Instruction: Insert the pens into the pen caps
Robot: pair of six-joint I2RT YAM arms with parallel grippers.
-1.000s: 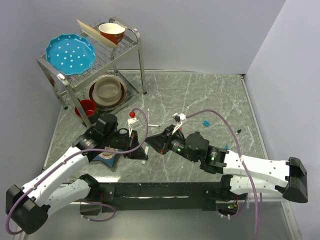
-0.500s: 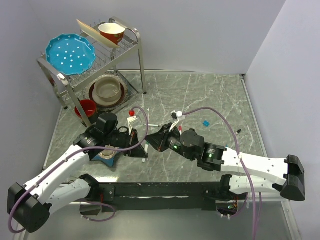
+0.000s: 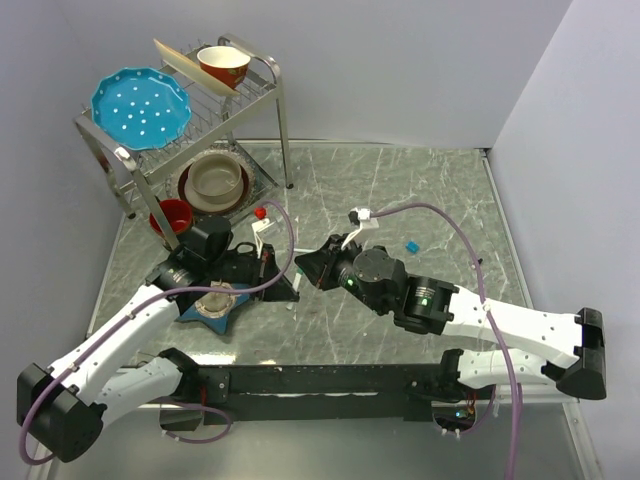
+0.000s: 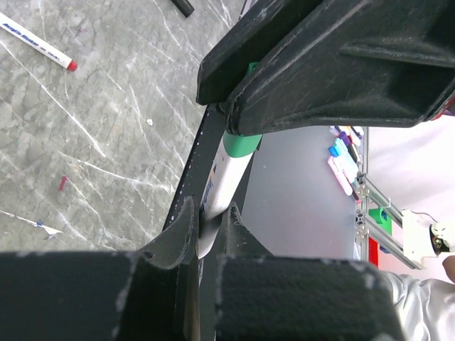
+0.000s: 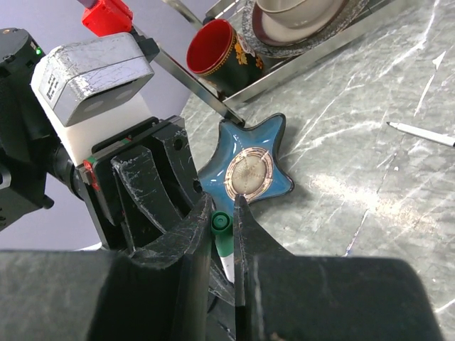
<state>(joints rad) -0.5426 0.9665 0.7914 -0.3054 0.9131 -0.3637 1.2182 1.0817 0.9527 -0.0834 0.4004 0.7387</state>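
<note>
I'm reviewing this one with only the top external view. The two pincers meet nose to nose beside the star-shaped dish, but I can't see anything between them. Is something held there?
Observer: Yes. The left wrist view shows the left pincer shut on a white pen.
Operator: And the right one?
Observer: The right wrist view shows the right pincer shut on a green cap.
Operator: Is the cap on the pen yet?
Observer: In the left wrist view, the green butts straight against the pen's white with no gap. How deep it sits is hidden by the fingers.
</note>
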